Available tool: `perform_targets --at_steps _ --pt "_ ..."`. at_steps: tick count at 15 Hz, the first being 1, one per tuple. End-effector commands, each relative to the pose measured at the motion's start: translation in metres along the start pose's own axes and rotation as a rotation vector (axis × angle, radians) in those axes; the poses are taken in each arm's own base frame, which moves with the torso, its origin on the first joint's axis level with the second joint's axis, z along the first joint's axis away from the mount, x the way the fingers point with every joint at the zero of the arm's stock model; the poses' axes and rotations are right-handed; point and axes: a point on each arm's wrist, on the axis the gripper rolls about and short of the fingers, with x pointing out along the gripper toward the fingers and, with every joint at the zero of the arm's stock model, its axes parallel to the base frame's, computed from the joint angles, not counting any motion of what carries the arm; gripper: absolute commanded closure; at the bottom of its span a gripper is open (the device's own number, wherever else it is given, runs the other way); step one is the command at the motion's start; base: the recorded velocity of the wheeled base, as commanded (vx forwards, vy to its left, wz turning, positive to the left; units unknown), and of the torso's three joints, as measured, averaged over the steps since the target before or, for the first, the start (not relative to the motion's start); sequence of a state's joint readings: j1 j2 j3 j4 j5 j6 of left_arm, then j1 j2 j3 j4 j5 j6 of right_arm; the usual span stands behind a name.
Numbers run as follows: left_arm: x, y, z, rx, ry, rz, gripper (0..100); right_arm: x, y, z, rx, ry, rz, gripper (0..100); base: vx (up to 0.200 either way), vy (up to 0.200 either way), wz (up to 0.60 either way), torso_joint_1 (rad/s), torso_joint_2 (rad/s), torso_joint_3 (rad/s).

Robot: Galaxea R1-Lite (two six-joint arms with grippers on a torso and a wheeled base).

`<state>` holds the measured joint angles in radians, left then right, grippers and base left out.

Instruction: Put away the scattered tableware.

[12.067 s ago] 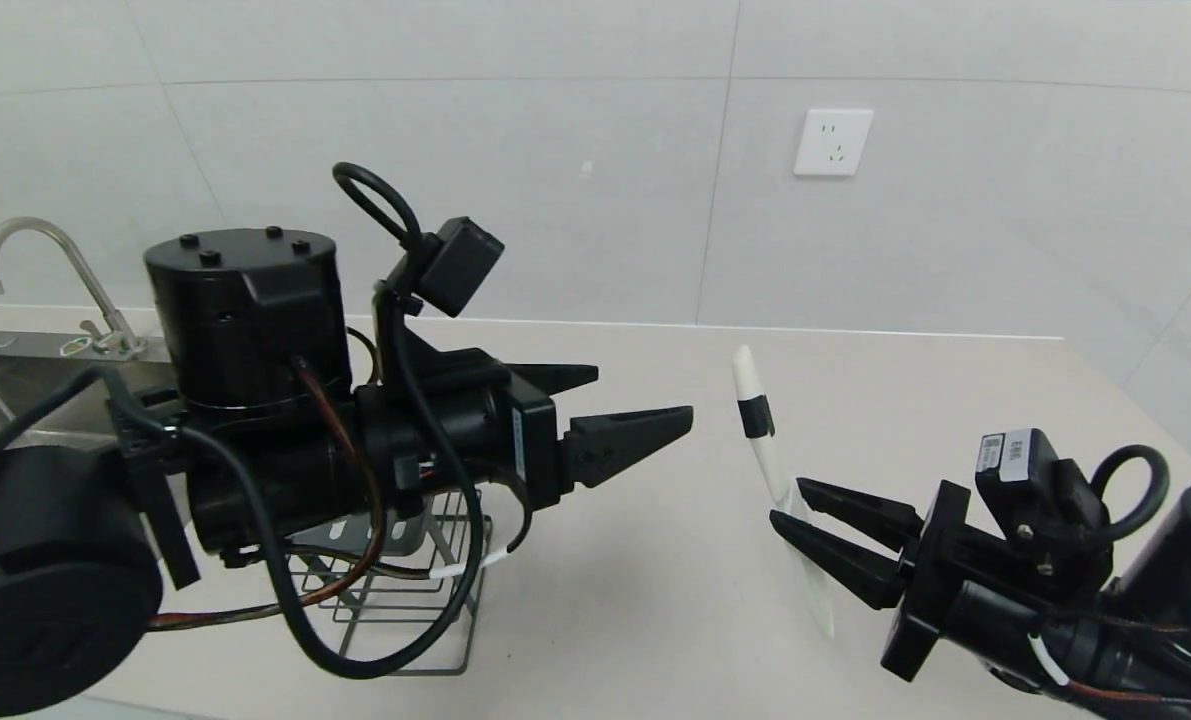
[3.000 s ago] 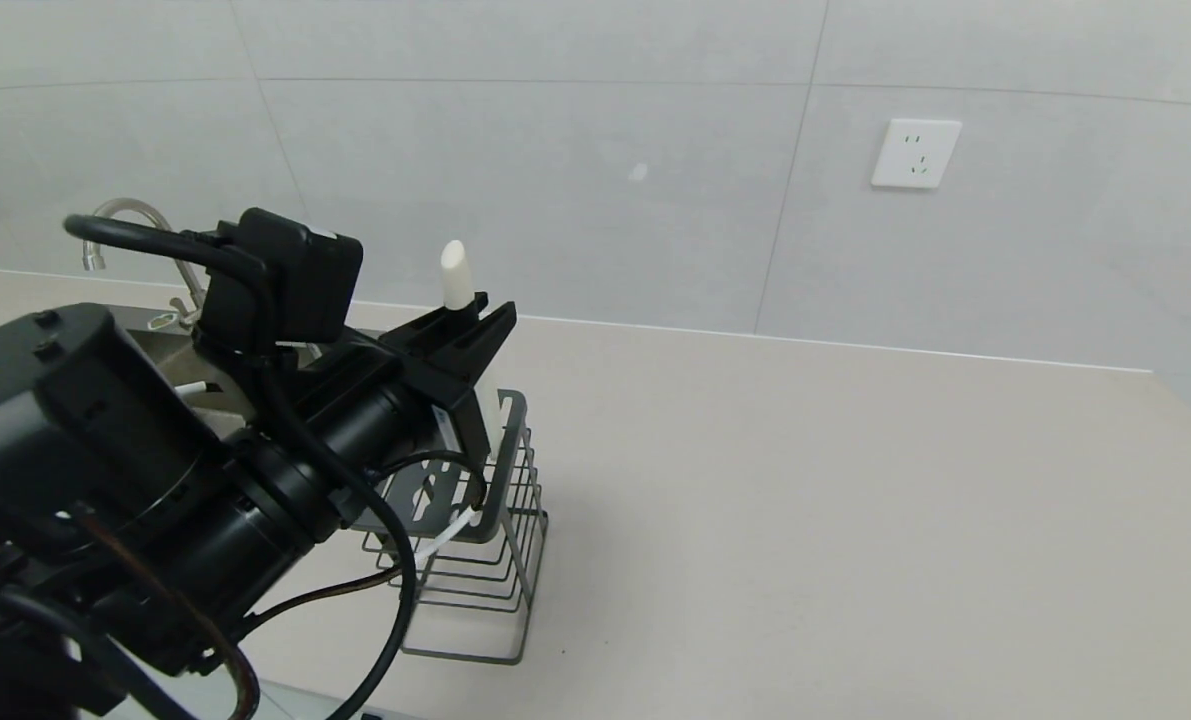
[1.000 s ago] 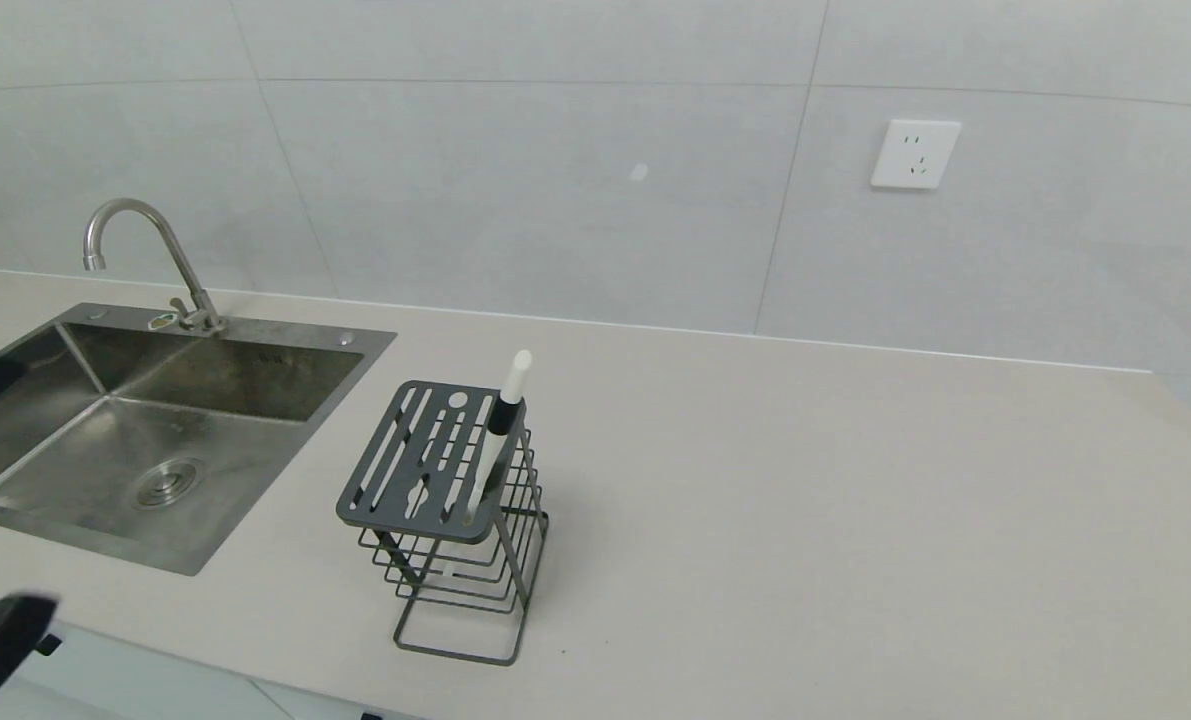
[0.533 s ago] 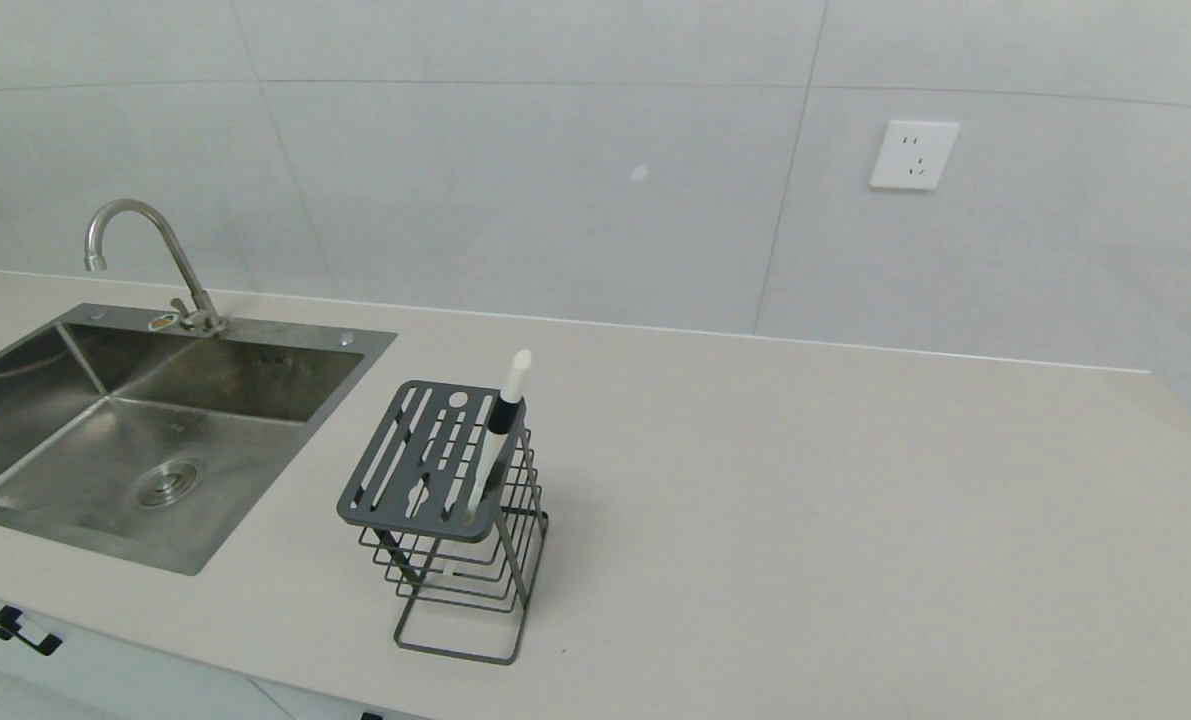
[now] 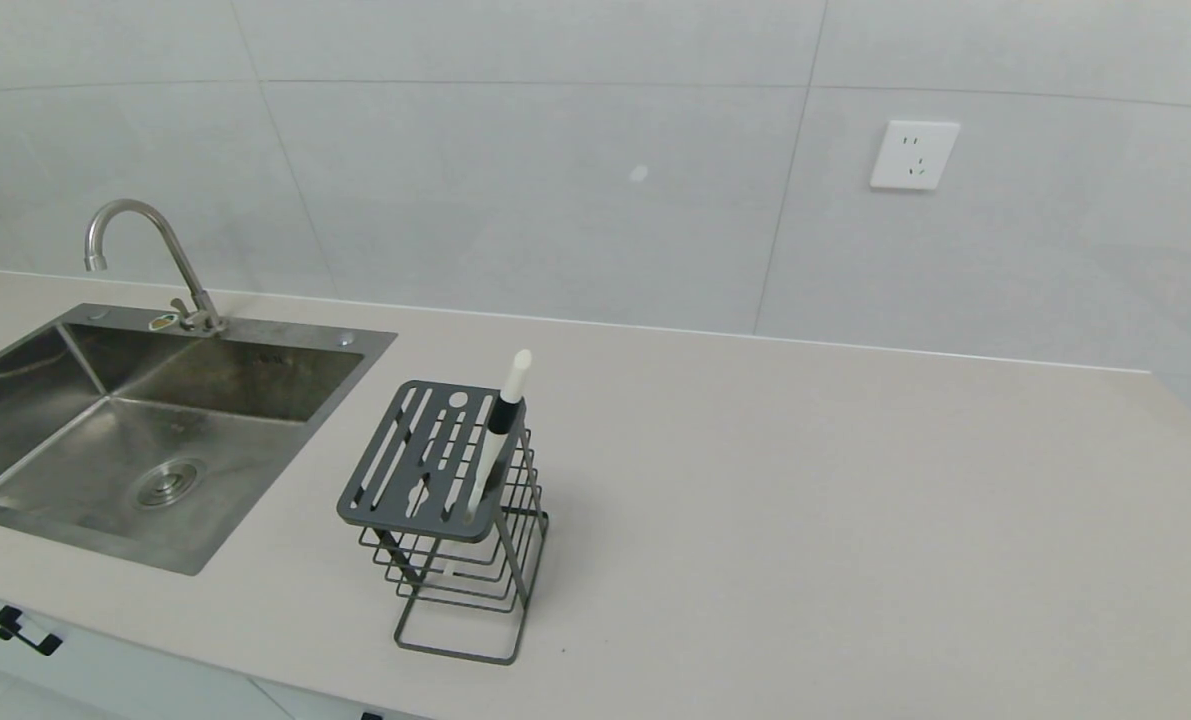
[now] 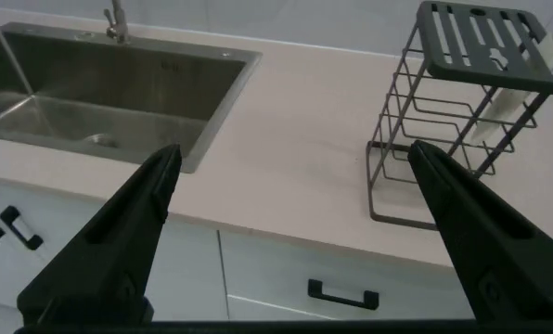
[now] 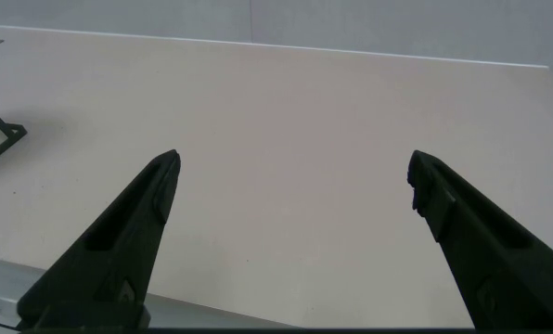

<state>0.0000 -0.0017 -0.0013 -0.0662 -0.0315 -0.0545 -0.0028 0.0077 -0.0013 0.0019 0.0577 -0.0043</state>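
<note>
There it stood, the white-handled utensil with a black band, long axis near upright, handle tip up and tilting slightly right, slotted into the dark grey wire rack on the beige countertop, while my left gripper, clamped on it three seconds before, gaped wide, my right gripper likewise.

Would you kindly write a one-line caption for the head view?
White-handled utensil standing in the wire rack on the counter beside the sink.

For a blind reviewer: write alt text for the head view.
A white-handled utensil stands in a slotted dark wire rack on a beige counter, right of a steel sink with a curved tap.
</note>
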Motion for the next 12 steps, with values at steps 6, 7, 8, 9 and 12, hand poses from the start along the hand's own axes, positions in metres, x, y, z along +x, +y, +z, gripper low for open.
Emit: perform_targets --at_steps 6,7,8,9,12 --pt "0.0 0.0006 -0.0065 0.062 0.063 0.011 0 0.0002 0.0 -0.0004 0.0 0.004 0.0 0 0.0 0.0 0.0 0.0 0.0 0.0" --pt "0.0 0.0005 -0.0066 0.065 0.064 0.007 0 0.0002 0.0 -0.0004 0.0 0.004 0.0 0 0.0 0.0 0.0 0.0 0.0 0.0" --pt "0.0 0.0005 -0.0066 0.066 0.064 0.007 0 0.0001 0.0 0.0 0.0 0.002 0.0 0 0.0 0.0 0.0 0.0 0.0 0.0" --pt "0.0 0.0005 -0.0066 0.059 0.064 0.009 0 0.0001 0.0 0.0001 0.0 0.001 0.0 0 0.0 0.0 0.0 0.0 0.0 0.0" --pt "0.0 0.0005 -0.0066 0.059 0.064 0.009 0 0.0001 0.0 0.0 0.0 0.002 0.0 0 -0.067 0.0 0.0 -0.001 0.0 0.002"
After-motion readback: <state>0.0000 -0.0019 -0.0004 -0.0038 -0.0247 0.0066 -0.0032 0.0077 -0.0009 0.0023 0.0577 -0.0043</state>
